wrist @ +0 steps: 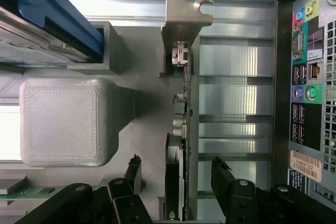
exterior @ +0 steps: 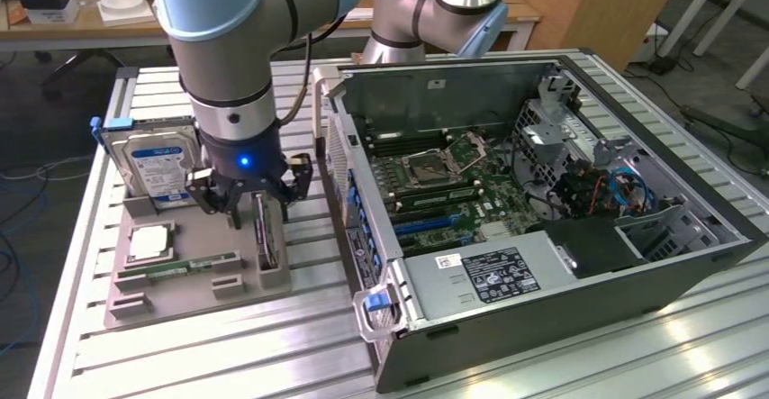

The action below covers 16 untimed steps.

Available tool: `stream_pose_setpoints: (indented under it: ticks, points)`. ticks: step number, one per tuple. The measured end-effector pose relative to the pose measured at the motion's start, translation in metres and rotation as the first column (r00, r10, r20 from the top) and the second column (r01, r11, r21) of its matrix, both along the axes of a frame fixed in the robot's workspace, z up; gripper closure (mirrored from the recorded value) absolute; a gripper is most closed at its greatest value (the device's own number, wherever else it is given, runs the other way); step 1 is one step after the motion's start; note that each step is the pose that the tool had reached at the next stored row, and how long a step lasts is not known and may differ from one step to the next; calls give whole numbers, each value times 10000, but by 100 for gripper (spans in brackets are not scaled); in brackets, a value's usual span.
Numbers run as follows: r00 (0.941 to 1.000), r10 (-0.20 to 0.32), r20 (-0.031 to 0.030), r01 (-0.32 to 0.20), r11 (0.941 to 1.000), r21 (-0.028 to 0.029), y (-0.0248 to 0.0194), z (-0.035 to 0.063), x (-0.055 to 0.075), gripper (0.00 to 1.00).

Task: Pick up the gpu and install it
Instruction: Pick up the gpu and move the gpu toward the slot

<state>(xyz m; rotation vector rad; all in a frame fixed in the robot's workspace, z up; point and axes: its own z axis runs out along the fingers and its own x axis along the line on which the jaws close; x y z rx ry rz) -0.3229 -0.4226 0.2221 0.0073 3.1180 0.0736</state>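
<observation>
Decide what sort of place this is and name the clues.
Probably a robotics lab: a robot arm over a slotted metal table, an opened computer case on it, and desks behind.

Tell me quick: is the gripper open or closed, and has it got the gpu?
Gripper: open, fingers on either side of the upright gpu with gaps showing; holding nothing.

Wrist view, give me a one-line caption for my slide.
Open pincer straddling the upright graphics card in its grey holder, beside the computer case.
</observation>
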Motion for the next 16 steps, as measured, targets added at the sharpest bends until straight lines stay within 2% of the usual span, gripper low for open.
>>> stream_pose_setpoints:
  ticks: [7, 8, 10, 11, 12, 13, 16]
  points:
    - [10000, 1, 2, -1, 10000, 2, 0, -2, 1, 37]
    - [10000, 1, 2, -1, 10000, 1, 0, -2, 1, 44]
    - [10000, 1, 2, -1, 10000, 1, 0, -2, 1, 45]
    - [10000, 1, 2, -1, 10000, 1, 0, -2, 1, 51]
    - [10000, 1, 2, -1, 10000, 2, 0, -2, 1, 51]
    - [10000, 0, 3, 0, 10000, 2, 0, -2, 1, 58]
    - [10000, 1, 3, -1, 10000, 2, 0, -2, 1, 58]
